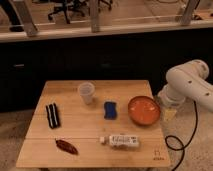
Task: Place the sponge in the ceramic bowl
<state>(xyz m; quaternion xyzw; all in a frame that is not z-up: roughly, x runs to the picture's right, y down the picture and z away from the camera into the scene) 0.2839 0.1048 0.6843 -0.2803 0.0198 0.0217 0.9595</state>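
Sponge [110, 110] lies between cup [86, 92] and ceramic bowl [144, 111]; pincer [170, 114] hangs beside the bowl, its state impossible to tell.

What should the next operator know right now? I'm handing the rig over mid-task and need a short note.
Gripper: raised, just off the right edge of the table, beside the bowl, away from the sponge.
Sponge: flat on the table, just left of the bowl, not touching it.
Bowl: empty, near the table's right edge.
Done: nothing yet; the sponge is untouched.
Left: reach the sponge, grasp it, lift it, and set it in the bowl.
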